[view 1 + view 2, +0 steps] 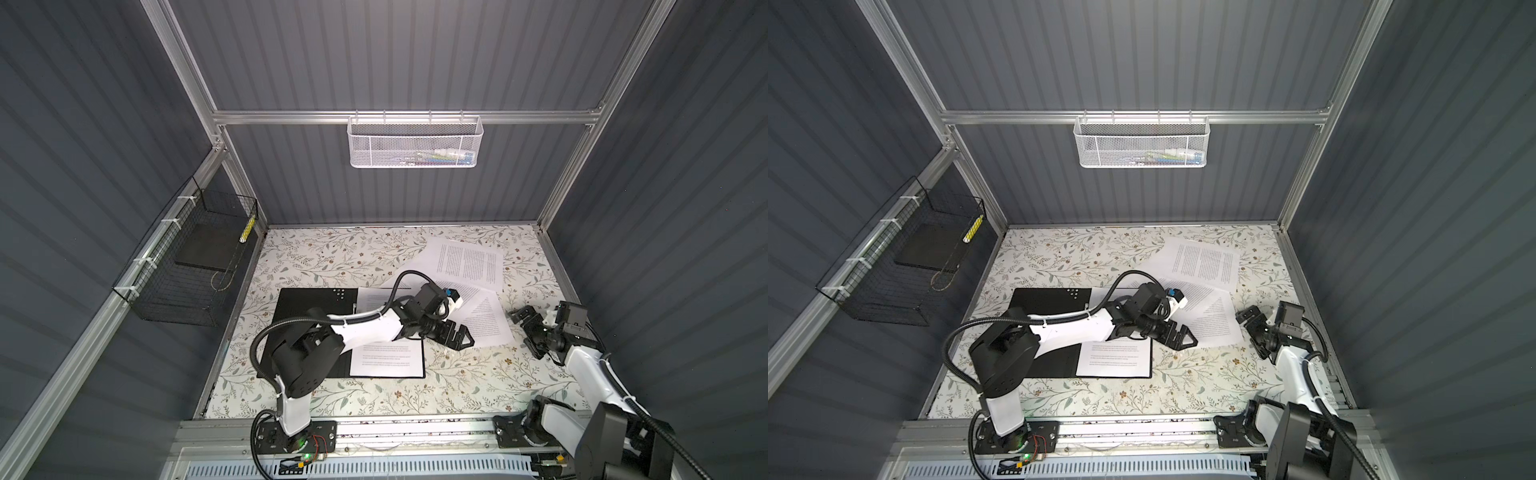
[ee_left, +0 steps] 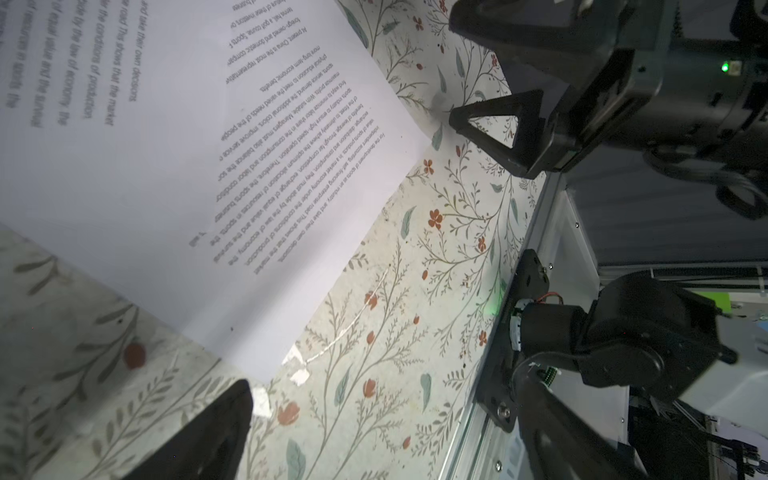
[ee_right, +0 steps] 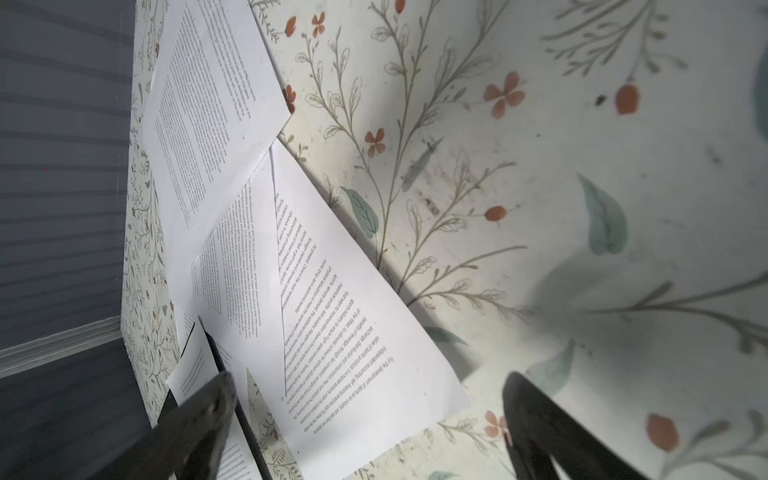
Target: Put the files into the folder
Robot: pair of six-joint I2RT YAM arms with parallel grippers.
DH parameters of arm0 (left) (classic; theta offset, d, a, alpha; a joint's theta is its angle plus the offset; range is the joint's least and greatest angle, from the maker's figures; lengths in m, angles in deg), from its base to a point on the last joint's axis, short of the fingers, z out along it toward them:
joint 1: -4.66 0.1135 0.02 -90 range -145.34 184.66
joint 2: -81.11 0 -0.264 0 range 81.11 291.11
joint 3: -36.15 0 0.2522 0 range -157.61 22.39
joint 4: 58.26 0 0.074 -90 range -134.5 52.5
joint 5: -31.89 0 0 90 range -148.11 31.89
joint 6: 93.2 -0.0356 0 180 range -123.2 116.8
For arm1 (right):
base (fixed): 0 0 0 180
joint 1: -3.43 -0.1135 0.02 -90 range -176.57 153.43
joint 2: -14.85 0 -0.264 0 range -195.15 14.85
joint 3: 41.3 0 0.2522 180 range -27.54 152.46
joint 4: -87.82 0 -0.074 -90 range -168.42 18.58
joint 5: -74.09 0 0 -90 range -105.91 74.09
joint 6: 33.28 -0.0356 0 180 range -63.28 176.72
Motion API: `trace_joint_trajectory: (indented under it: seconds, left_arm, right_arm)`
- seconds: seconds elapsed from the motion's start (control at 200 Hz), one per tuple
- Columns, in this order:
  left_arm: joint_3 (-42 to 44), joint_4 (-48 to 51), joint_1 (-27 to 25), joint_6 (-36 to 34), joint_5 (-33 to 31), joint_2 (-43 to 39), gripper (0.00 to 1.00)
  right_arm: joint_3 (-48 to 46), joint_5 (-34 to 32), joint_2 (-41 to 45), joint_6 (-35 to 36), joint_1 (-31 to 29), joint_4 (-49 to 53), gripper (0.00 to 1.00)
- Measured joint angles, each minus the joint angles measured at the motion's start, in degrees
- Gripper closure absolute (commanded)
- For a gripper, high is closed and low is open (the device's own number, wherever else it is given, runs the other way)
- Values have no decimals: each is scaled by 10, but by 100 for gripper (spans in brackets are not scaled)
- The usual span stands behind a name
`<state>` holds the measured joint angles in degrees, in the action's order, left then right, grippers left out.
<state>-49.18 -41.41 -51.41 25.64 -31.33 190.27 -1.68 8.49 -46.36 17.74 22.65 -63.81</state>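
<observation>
A: Now, where are the files seen?
B: 1 sheet (image 1: 386, 359) is laid on the right half of the open folder (image 1: 311, 305), inside its black border. The loose files (image 1: 471, 264) are fanned, overlapping, on the table (image 1: 457, 390) to the right of the folder.
A: And the grippers?
B: The left gripper (image 1: 459, 337) is held wide open and empty over the near corner of the nearest page (image 1: 488, 326). The right gripper (image 1: 525, 332) is spread wide, empty, just beside that page's right edge. Bare table is shown along the front rail.
</observation>
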Motion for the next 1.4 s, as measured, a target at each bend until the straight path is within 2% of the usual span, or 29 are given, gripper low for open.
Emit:
trace_joint_trajectory:
  seconds: [0.395,0.665,1.086,1.401]
  left_arm:
    - [-116,-1,-3,8,40,124,0]
    - [-115,37,-3,-7,35,126,0]
    - [-119,84,-4,-75,2,126,0]
    - [-137,130,-5,-118,-43,126,0]
  right_arm:
    - [91,30,-163,46,-2,-9,1]
    - [170,26,-265,77,-29,11,2]
    - [259,27,-346,115,-81,47,4]
    - [304,57,-389,137,-91,68,13]
